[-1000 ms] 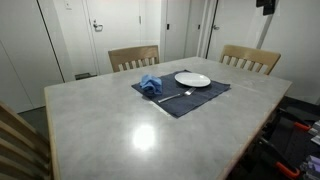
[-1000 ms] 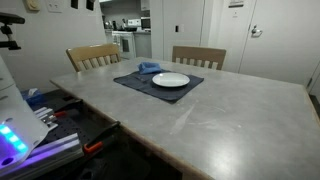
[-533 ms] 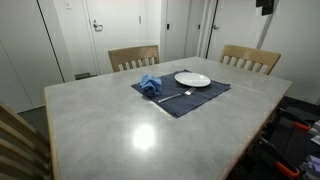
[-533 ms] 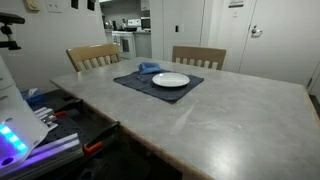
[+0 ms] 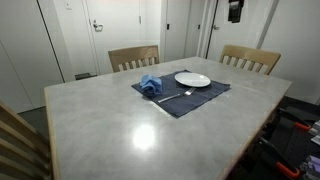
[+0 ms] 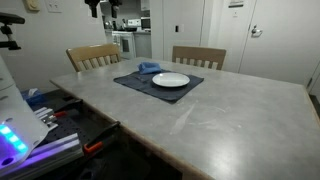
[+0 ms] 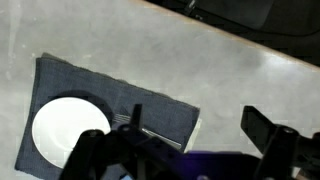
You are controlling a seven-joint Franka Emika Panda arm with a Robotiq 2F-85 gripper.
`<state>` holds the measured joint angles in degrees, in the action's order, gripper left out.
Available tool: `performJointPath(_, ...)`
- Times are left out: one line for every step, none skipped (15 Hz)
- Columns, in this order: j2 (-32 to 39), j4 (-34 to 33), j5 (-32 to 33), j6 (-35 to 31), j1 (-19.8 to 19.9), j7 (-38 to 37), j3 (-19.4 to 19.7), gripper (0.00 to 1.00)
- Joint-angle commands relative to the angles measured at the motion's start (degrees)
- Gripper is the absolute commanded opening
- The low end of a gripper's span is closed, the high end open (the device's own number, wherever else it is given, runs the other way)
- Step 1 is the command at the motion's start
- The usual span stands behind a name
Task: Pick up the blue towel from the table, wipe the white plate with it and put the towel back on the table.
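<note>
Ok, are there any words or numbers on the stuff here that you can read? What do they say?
No text can be read anywhere in these pictures.
White plate, blue towel, dark placemat: plain, with no writing showing.
Small white sign high on the wall in an exterior view: too small and blurred to read.

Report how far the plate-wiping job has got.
Done: nothing. The blue towel lies crumpled on the mat beside the white plate. In hand: the gripper hangs high above the table, open and empty. Left: grasp the towel, wipe the plate, put it back.
</note>
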<state>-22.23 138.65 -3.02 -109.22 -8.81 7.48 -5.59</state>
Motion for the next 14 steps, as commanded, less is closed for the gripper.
performJointPath(9.3,-5.3,1.3,-5.5,1.1,1.1,0.7,1.0)
performJointPath(11.3,-6.3,1.0,-7.2,1.5,-0.3,0.7,1.0)
performJointPath(13.1,-7.2,0.5,-8.8,1.7,-1.5,0.8,1.0)
performJointPath(14.7,-8.3,0.4,-9.6,1.8,-1.6,1.0,1.0)
performJointPath(10.3,-5.0,0.5,-8.4,1.3,-0.9,0.6,1.0)
performJointPath(12.1,-6.0,0.5,-9.1,1.5,-1.2,0.7,1.0)
performJointPath(13.3,-6.8,0.5,-9.4,1.7,-1.3,0.8,1.0)
performJointPath(14.0,-7.3,0.5,-9.5,1.7,-1.4,0.8,1.0)
performJointPath(14.2,-7.5,0.5,-9.5,1.7,-1.4,0.8,1.0)
performJointPath(14.2,-7.6,0.5,-9.5,1.7,-1.5,0.8,1.0)
performJointPath(14.2,-7.7,0.5,-9.5,1.7,-1.5,0.8,1.0)
performJointPath(14.4,-7.7,2.0,-9.0,1.8,-3.3,0.5,1.0)
performJointPath(15.1,-8.4,2.4,-8.5,1.9,-4.4,0.4,1.0)
performJointPath(16.2,-9.4,2.1,-7.9,1.9,-5.4,0.4,1.0)
